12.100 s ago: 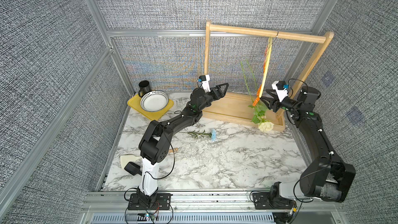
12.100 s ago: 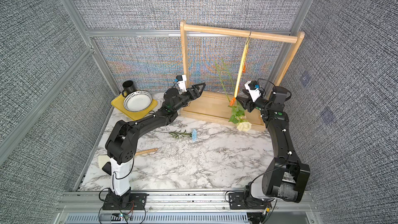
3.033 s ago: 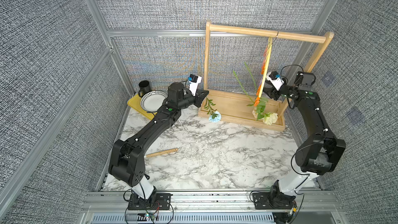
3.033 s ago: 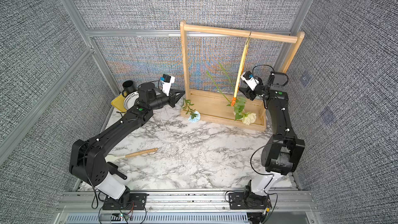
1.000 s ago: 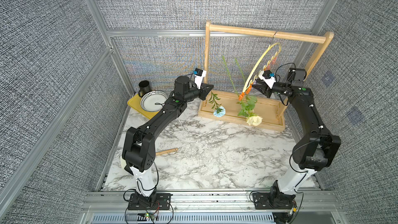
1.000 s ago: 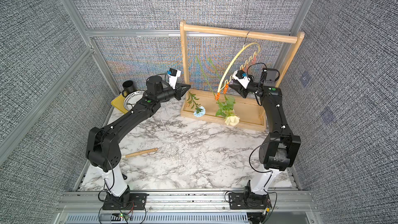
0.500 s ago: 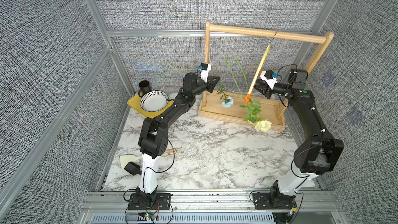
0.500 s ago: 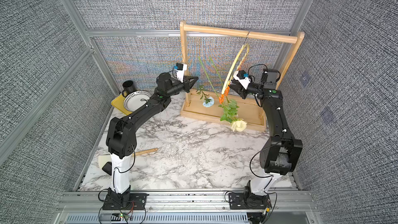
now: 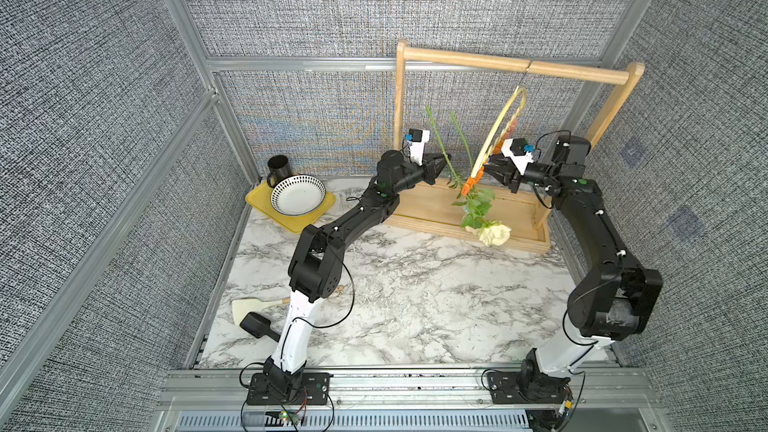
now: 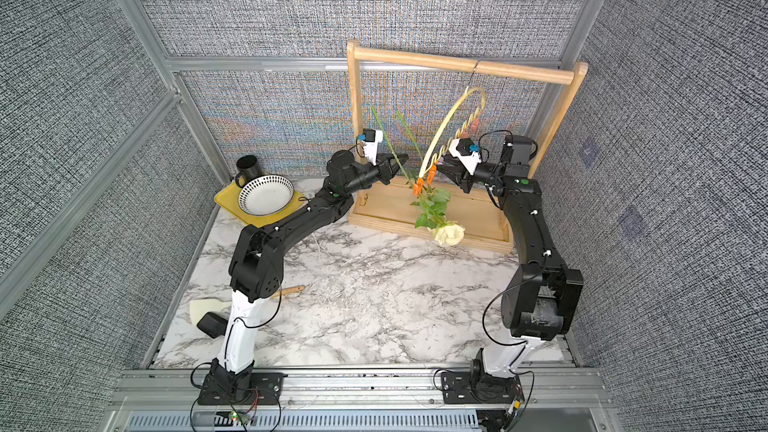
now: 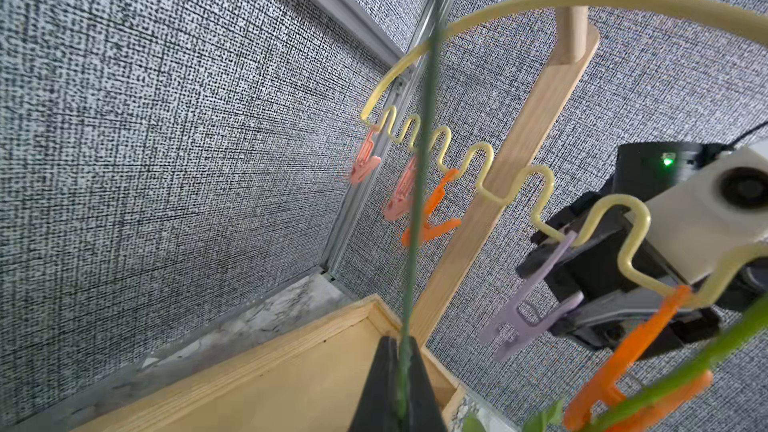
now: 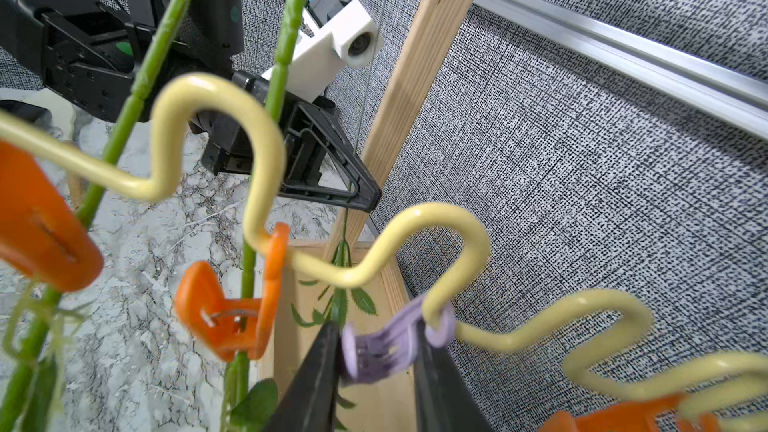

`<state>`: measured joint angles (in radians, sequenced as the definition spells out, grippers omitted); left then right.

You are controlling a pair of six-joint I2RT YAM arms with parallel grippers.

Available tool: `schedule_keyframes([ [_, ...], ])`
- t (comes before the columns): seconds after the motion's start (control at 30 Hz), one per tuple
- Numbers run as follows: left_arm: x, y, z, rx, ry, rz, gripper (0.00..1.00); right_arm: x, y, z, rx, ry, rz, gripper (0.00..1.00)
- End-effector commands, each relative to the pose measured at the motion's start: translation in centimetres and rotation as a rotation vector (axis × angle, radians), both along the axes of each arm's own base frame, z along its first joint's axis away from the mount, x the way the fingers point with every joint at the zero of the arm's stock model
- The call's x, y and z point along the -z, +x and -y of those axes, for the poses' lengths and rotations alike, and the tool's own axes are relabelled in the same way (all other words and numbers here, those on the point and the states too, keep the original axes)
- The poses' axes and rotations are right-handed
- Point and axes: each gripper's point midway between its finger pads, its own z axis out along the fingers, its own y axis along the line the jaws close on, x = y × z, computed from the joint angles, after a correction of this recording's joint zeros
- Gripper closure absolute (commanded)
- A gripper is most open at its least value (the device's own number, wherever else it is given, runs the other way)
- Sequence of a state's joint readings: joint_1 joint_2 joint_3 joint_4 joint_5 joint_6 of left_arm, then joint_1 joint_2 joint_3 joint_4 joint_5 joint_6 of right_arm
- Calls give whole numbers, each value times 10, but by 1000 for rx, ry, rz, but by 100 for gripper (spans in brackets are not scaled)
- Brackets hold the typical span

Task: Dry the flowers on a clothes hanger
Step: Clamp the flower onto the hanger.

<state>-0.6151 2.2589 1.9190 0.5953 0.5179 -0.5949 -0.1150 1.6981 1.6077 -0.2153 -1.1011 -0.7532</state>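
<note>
Pale-yellow wavy wire clothes hanger [image 9: 495, 130] hangs upper right of centre from the round bar of the light-wood rack [image 9: 469, 62]. A cream-white rose [image 9: 494, 234] dangles head-down below its orange clips [image 9: 468, 185]. The left gripper [image 11: 401, 347] pinches a thin green stem [image 11: 419, 184]; the right gripper [image 12: 376, 330] is part open around the hanger's lilac clip [image 12: 386, 353].

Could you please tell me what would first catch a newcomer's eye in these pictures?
The wooden rack at the back of the table, with a yellow hanger on its bar and a white rose dangling head down below it, draws the eye first. Beside it, the left hand is shut on a thin stem, and the right hand is part open around a purple clip on the hanger.
</note>
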Motion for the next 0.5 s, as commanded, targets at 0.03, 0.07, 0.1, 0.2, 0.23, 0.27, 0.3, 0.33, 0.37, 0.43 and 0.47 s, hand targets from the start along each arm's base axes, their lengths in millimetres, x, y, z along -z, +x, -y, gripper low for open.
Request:
schedule_keyframes([
  [0.03, -10, 8, 0, -23, -142, -72, 98, 4, -14, -12, -75, 58, -52, 69],
  [0.07, -9, 9, 1, -23, -153, -84, 98, 5, -15, -12, -74, 59, -52, 69],
  [0.1, -7, 9, 3, -23, -162, -96, 98, 6, -16, -12, -76, 60, -51, 69],
  [0.2, -3, 9, 8, -23, -189, -130, 98, 10, -18, -13, -76, 61, -54, 69],
  [0.23, -3, 9, 9, -22, -201, -144, 98, 11, -18, -13, -77, 61, -57, 69],
  [0.27, -1, 8, 11, -18, -210, -156, 98, 12, -18, -13, -76, 61, -58, 68],
  [0.3, -3, 7, 13, -11, -221, -160, 98, 12, -18, -13, -76, 61, -57, 68],
  [0.33, -3, 5, 15, -7, -229, -165, 98, 13, -18, -12, -75, 60, -55, 68],
  [0.37, -3, 3, 16, -3, -234, -169, 98, 14, -17, -13, -77, 62, -59, 68],
  [0.43, -5, -1, 20, 6, -243, -176, 98, 14, -15, -12, -73, 61, -58, 68],
  [0.47, -5, -3, 22, 11, -245, -180, 98, 14, -14, -12, -72, 61, -59, 68],
])
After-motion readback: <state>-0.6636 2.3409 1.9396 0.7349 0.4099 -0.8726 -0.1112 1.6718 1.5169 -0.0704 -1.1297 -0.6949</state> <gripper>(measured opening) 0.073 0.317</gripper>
